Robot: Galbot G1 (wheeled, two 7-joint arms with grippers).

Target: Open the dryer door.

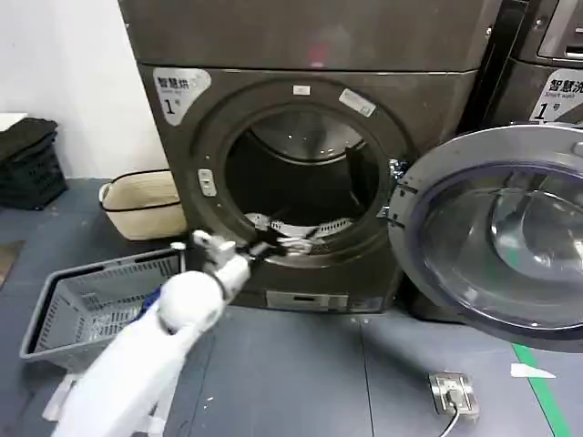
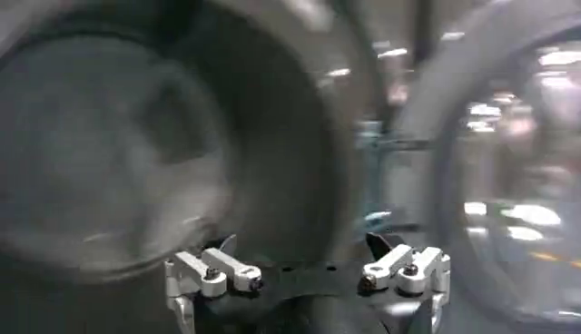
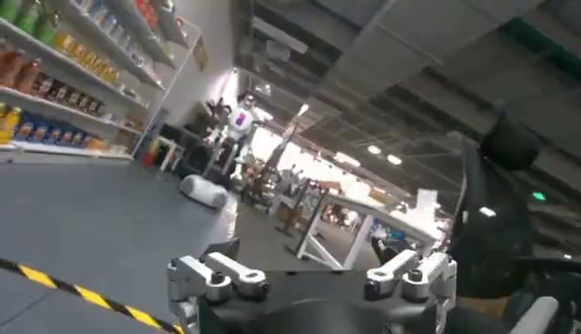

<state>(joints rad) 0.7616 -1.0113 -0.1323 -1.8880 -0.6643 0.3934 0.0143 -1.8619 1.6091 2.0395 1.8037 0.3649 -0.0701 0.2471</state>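
Reaching forward on my left arm, the left gripper (image 1: 258, 248) sits at the lower lip of the drum opening (image 1: 301, 177), low and toward the left side of the hole. From the left wrist camera its two fingers (image 2: 213, 270) stand spread apart with nothing between them, so it is released and empty. The white forearm (image 1: 150, 350) runs back from it toward me across the dark floor (image 1: 301, 373).

Just past the gripper is the dryer (image 1: 310, 55), a dark grey-brown front-loader with a silver "1" sticker (image 1: 178, 91) at its upper left corner. Inside the drum I can see the pale ribbed metal at the bottom. The dryer door (image 1: 496, 232) is already swung wide open on its hinge (image 1: 393, 193) at the right side of the opening; its chrome rim and tinted glass bowl face me, hanging out in front of the second grey machine (image 1: 551, 64) to the right.

The right gripper (image 3: 313, 277) shows in its own wrist camera with its fingers apart and nothing held, pointed away into the room toward shelving (image 3: 64, 63) and a yellow-and-black floor stripe (image 3: 82, 295).

Further out on the left, a grey plastic basket (image 1: 91, 305) stands upright on the floor beside my arm, and a cream bag (image 1: 141, 205) rests against the dryer's left side. A small metal plate with a cable (image 1: 454, 393) lies on the floor below the door.
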